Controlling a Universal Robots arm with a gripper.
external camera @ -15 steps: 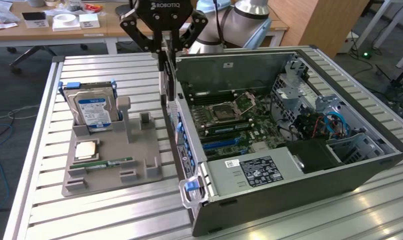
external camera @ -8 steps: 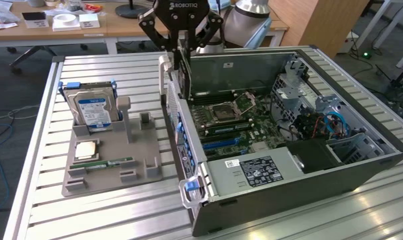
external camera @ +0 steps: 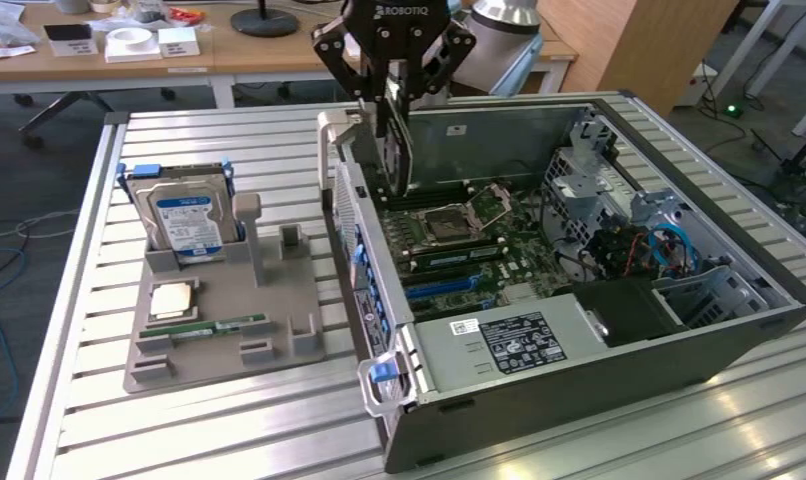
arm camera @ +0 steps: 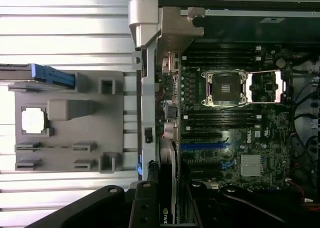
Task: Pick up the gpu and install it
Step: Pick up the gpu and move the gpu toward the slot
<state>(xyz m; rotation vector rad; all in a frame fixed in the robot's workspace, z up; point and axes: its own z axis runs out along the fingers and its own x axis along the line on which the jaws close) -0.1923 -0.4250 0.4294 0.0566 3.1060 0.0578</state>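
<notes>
- Slatted aluminium table (external camera: pixel 216 430) carries everything, with wooden desks behind it.
- On the exterior view's left, a grey holder (external camera: pixel 286 335) keeps a hard drive (external camera: pixel 187 225) standing upright. A processor chip (external camera: pixel 172 297) lies flat and a memory stick (external camera: pixel 223 325) stands on its long edge in it.
- Near the middle, the gripper (external camera: pixel 392 98) hangs over the rear wall of the case. Its claw is narrow and clamped on the gpu (external camera: pixel 398 150), which hangs upright, edge downward.
- On the right, the open computer case (external camera: pixel 723 335) shows the motherboard (external camera: pixel 510 250) and a free blue expansion slot (external camera: pixel 443 285).
- I judge the card is being brought to its slot. It is best to keep it vertical, line its edge with the slot and its bracket with the rear wall, and press straight without tilt.
</notes>
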